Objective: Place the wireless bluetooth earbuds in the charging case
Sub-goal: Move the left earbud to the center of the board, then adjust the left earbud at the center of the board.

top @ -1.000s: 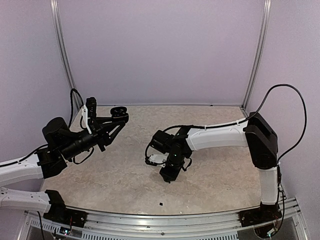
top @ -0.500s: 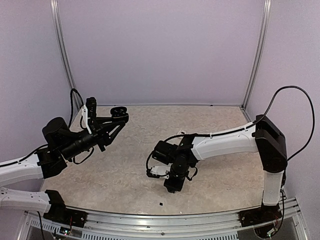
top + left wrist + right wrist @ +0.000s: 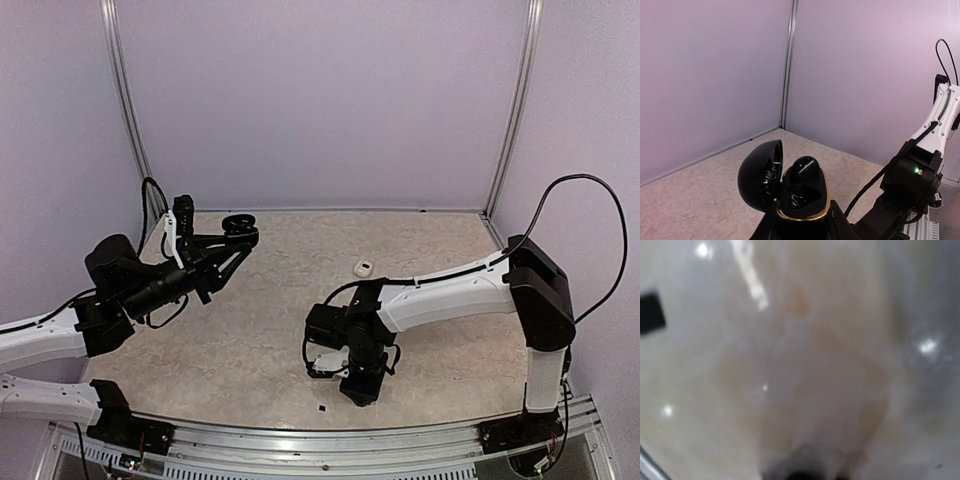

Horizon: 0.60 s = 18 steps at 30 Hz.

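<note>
I'm looking at the left arm's fingers (image 3: 218,239), closed on the bottom of the charging case (image 3: 802,202) and holding it up off the surface (image 3: 260,330), over in the left half of the overhead view. Its lid (image 3: 757,175) is swung open to the left. In the wrist view a glossy black rounded shape (image 3: 805,170) sits inside the case. It looks to me like one bud seated there, though I wouldn't swear to it.

The right arm's fingers (image 3: 362,392) point down at the surface near the bottom centre of the overhead view. I cannot tell how far apart they stand, because that wrist picture is mostly a blur of surface, and I see nothing held. Just to their lower left, apart from them, lies a tiny black speck (image 3: 322,408), which I take for a mark or a bit of debris. A small white piece (image 3: 364,267) lies well apart, toward the middle of the frame, and may be an earbud.

Something that small should weigh next to nothing, and it will be hard and glossy. I'd expect it to squirt sideways under a pinch, or skate along the smooth surface if nudged. I'd take it across its widest part, fingertips low and square, with a gentle squeeze. It's probably not brittle, but it would be easy to lose.
</note>
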Motion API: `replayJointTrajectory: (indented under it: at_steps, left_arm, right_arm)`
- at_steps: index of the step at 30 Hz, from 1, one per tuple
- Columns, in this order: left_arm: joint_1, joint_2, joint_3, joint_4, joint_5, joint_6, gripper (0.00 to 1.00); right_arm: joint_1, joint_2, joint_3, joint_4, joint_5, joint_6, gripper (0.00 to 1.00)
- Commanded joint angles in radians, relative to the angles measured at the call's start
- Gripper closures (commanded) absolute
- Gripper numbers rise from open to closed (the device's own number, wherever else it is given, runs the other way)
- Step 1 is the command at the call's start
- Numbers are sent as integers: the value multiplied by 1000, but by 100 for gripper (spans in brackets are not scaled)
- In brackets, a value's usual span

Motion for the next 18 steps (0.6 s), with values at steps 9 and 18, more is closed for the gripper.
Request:
replayJointTrajectory:
  at_steps: [9, 18]
  left_arm:
    - [4, -19, 6, 23, 9, 6, 95]
    - [4, -26, 4, 22, 9, 6, 95]
  right_arm:
    - [53, 80, 119, -113, 13, 84, 70]
    - [90, 102, 132, -122, 24, 62, 70]
